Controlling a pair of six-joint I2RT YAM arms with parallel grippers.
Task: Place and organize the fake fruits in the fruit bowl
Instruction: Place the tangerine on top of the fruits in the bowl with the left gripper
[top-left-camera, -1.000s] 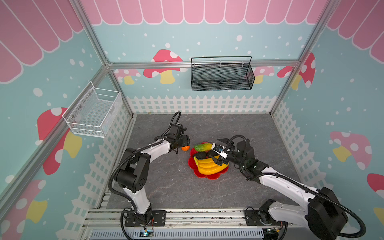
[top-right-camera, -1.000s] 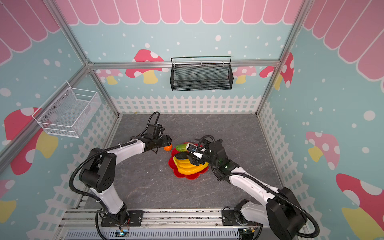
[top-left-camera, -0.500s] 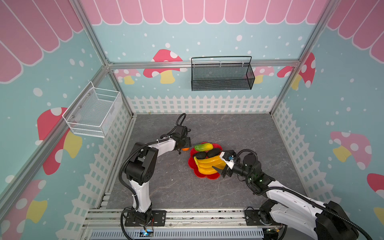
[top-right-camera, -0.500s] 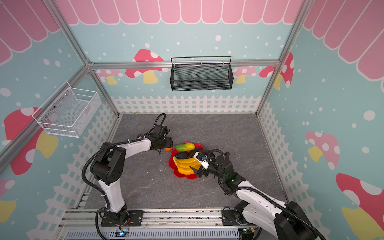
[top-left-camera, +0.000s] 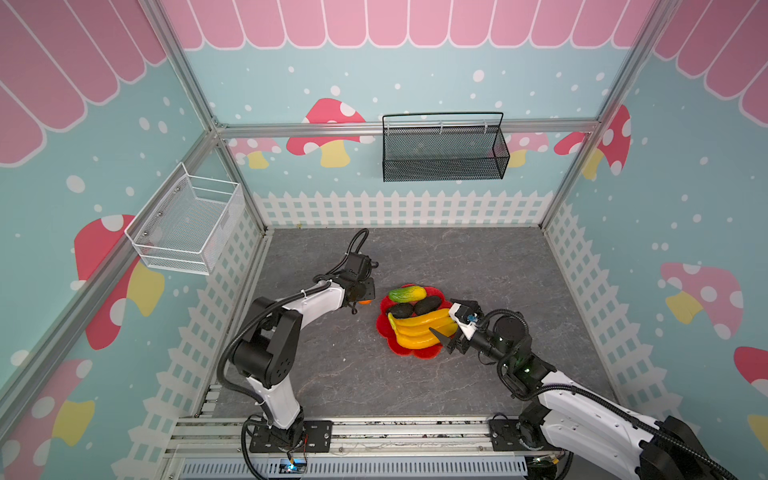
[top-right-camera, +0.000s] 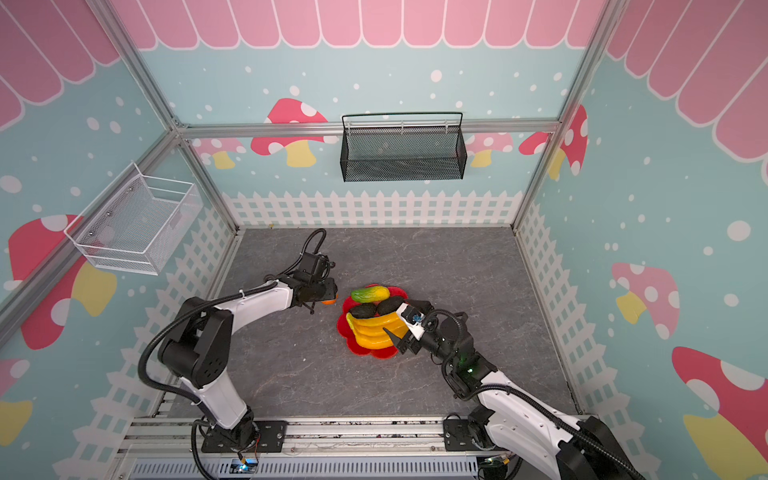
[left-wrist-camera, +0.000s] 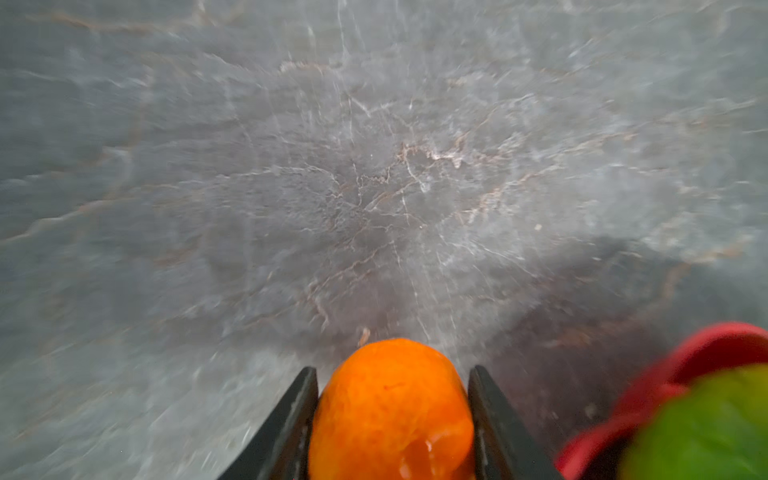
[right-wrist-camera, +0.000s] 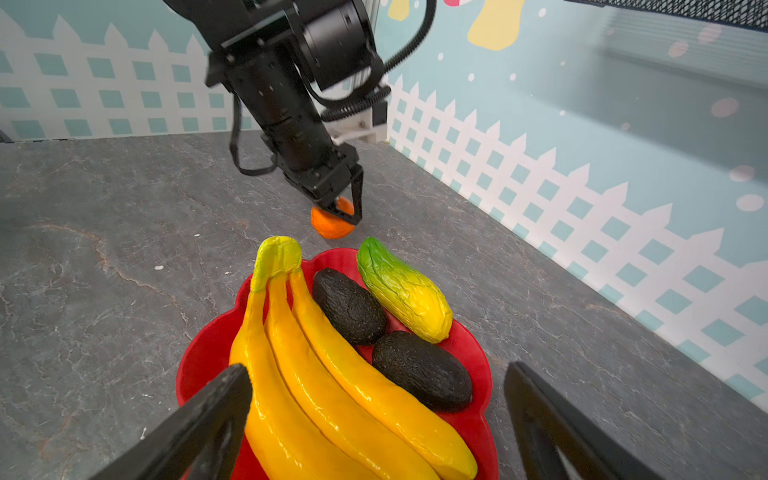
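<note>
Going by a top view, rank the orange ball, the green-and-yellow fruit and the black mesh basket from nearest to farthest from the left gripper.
1. orange ball: between the jaws of the left gripper, on the floor beside the bowl.
2. green-and-yellow fruit: in the red fruit bowl, along its far rim.
3. black mesh basket: hung high on the back wall.

The fruit bowl (right-wrist-camera: 203, 357) was glossy red. In it, the three bananas (right-wrist-camera: 332, 395) were yellow-orange with a greenish stem end. The two avocados (right-wrist-camera: 349, 305) were matt black and pebbled, and the oblong fruit (right-wrist-camera: 403, 291) ran from green to yellow. The small ball (left-wrist-camera: 390, 407) was bright orange. The floor (top-left-camera: 457, 257) was dark grey, veined with pale lines. The walls (top-left-camera: 415, 83) were teal with white dots, red-and-yellow mushrooms (top-left-camera: 330, 133), pink scallops (top-left-camera: 374, 20) and a white picket fence (top-left-camera: 399, 208). The far basket (top-left-camera: 442, 149) was black mesh, the left basket (top-left-camera: 187, 224) white wire.
</note>
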